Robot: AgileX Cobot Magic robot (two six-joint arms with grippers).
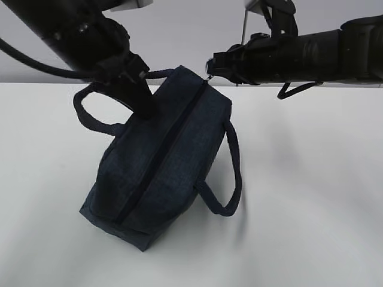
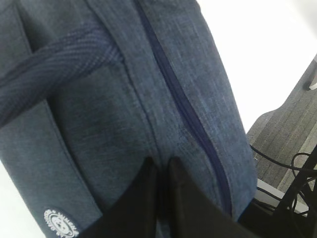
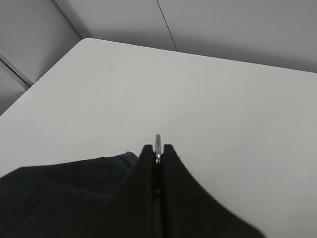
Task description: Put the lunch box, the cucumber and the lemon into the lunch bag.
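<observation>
The lunch bag [image 1: 158, 161] sits tilted on the white table [image 1: 311, 197], zipper closed — contents unseen. Its soft fabric would likely sag, so hold seams or handles. The left end effector [image 2: 161, 166] pinches the fabric beside the zipper; farther back, the right end effector [image 3: 157, 148] clamps the silver ring pull [image 3: 158, 141].

Both arms are matte black: the left arm [image 1: 66, 30], at ten o'clock, trails a thick black cable [image 1: 36, 63]; the right arm [image 1: 317, 54], at two o'clock, has a thin black cable loop [image 1: 296, 89] beneath. Flat black wedge-shaped fingers [image 3: 171, 198] taper forward.
</observation>
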